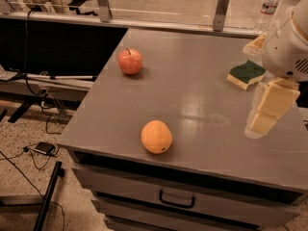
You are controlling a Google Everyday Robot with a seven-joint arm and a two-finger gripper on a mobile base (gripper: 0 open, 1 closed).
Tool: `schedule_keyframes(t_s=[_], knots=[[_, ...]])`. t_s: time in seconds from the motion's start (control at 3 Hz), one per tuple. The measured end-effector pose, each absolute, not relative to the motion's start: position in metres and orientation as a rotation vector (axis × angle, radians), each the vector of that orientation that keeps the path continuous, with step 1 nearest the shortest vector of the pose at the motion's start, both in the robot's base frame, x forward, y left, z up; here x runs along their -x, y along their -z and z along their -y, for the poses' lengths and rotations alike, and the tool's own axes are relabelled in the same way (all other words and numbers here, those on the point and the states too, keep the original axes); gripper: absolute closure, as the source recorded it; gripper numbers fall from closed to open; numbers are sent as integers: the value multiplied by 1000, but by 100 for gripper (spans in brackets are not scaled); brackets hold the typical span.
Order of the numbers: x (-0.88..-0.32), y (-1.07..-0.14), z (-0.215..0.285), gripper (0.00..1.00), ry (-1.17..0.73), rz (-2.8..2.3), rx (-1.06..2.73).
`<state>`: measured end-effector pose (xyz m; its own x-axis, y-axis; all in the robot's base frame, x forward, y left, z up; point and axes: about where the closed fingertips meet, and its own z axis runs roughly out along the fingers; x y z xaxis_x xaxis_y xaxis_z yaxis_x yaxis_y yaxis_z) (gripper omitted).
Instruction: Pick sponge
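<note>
The grey table [192, 85] carries three things. The sponge [246, 73] lies flat near its right edge, green side up. An apple [130, 61] sits well left of the sponge, and an orange [156, 136] left and nearer the front edge. The gripper [268, 106] hangs just in front of the sponge.

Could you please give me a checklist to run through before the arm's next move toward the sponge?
1. Sponge in view, flat on table, green side up: ok.
2. Space around sponge free; apple and orange lie far from it: ok.
3. Gripper lined up over sponge: not ok, it hangs nearer the table's front edge, apart from it.
4. Gripper's height above table: cannot tell.
5. Sponge grasped: not ok.
</note>
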<state>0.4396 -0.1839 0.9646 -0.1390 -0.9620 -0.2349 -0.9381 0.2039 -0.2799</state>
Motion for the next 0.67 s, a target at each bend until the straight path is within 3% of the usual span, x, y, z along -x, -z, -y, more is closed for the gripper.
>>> schedule_keyframes(t_s=[0.67], knots=[[-474,-945,222,0,89,-2184,1694]])
